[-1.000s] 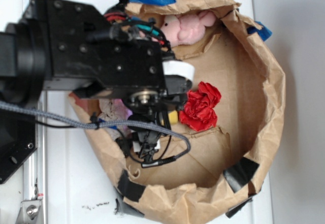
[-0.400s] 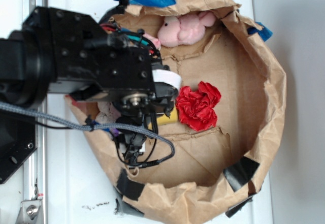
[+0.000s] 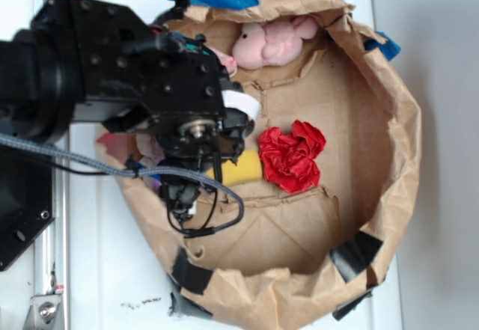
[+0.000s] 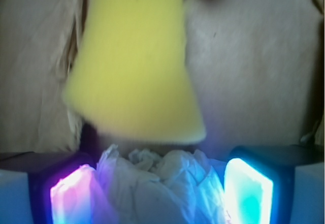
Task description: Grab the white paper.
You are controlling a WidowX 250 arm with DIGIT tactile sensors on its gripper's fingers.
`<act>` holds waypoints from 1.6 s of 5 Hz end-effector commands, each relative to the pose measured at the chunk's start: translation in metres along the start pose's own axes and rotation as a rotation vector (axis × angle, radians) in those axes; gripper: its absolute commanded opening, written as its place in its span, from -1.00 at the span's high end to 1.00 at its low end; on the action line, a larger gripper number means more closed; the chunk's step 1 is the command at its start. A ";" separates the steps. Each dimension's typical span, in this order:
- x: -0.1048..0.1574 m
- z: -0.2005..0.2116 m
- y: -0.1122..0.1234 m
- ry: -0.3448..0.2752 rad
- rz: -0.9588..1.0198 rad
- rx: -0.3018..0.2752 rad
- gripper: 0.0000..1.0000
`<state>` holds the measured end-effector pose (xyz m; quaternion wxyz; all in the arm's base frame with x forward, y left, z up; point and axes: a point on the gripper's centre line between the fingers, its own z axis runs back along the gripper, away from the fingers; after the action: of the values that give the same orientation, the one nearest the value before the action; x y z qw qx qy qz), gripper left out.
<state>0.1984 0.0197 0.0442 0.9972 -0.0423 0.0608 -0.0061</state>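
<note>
A big brown paper bag lies open like a bowl on a white table. Inside it are a red paper ball, a pink soft toy at the top, and a yellow sponge just beside the red ball. The black robot arm covers the left part of the bag, so things under it are hidden.

In the wrist view, the white paper sits low between the two glowing fingers of the gripper (one pink, one blue-green). The jaws stand wide, one on each side of the paper. I cannot tell if they touch it. The yellow sponge is blurry and sits just past the paper.
</note>
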 end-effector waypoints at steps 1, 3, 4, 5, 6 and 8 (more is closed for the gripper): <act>-0.004 0.012 0.006 -0.013 -0.014 -0.026 -1.00; -0.007 -0.002 0.007 -0.008 -0.030 -0.004 -1.00; -0.006 -0.016 0.008 -0.024 -0.035 0.024 -1.00; -0.005 -0.014 0.008 -0.053 -0.035 0.026 1.00; -0.005 -0.010 0.007 -0.066 -0.048 0.023 1.00; 0.000 0.043 0.005 -0.117 -0.113 0.011 1.00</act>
<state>0.1981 0.0228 0.0793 0.9965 -0.0484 0.0216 -0.0646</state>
